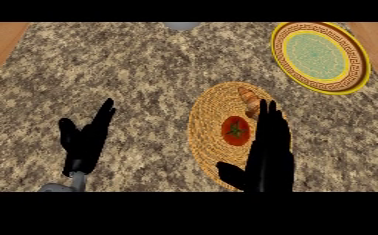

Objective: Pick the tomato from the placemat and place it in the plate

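Nearest the viewer, robot's right hand (269,151) sits low at the view's right, over the near-right part of a round woven placemat (210,129). Its fingers (267,116) are straight & open, pointing away, gripping nothing; thumb juts left toward the mat's near rim. Left hand (85,141) rests at lower left w/ fingers up & relaxed, also open, a bit of grey forearm (74,181) showing below it, well apart from the mat.

Just left of the right hand lies the tomato (235,130), red w/ green stem, on the placemat approx. at its centre, beside the hand; can't tell if hand & tomato touch. A small tan item (249,99), maybe bread, lies on the mat's far side, just beyond the fingertips.

Farther off, at upper right, the plate (354,54), yellow rim, patterned brown band, pale green centre, sits on the speckled stone bench (133,69), apart from the mat. A grey object (181,25) peeks in at the far edge, top centre; wood trim at both far corners.
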Controlling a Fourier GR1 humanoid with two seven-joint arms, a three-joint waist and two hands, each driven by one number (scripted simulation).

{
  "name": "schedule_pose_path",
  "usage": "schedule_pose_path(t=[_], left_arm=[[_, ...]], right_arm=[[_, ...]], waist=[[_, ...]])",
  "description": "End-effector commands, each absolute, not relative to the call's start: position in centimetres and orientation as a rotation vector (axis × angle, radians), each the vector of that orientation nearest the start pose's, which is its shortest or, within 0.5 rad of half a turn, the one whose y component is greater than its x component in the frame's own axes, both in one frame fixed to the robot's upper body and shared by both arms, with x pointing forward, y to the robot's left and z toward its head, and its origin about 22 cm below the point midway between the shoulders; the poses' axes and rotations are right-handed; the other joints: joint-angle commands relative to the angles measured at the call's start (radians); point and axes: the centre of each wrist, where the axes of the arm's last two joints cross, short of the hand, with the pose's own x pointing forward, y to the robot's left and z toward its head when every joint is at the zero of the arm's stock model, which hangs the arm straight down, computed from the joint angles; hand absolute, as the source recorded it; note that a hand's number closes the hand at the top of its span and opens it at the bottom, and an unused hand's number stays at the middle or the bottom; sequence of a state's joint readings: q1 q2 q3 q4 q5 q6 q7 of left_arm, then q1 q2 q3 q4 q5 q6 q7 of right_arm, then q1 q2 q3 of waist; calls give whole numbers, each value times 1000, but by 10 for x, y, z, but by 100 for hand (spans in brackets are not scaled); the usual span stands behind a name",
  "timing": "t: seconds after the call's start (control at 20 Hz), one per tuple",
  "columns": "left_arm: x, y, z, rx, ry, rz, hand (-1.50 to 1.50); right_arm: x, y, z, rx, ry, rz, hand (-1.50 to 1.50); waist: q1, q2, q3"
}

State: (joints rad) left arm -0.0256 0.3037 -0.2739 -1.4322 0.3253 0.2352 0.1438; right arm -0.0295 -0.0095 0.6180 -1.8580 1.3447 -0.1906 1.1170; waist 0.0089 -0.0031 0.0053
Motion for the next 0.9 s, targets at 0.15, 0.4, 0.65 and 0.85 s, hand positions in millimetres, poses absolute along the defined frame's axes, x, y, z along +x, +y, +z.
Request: schedule_pose_path(t=[0.15,0.4,0.65,0.85], left_arm=[[217,231,-38,7,-1198,-4,0],[229,242,-30,-7,-1180,-23,0],[236,240,-44,1,-1181,-6,0],[237,252,-43,5,-1181,-5,0]], right_arm=[[210,-82,70,-1169,-1030,346,-150],[222,-79,59,-1207,-976,357,-150],[235,-81,54,-1181,-947,391,-150],[230,-94,27,-1162,-931,406,-150]], waist=[[-2,2,-6],[-2,4,-6],[-7,5,-6],[-11,4,-6]])
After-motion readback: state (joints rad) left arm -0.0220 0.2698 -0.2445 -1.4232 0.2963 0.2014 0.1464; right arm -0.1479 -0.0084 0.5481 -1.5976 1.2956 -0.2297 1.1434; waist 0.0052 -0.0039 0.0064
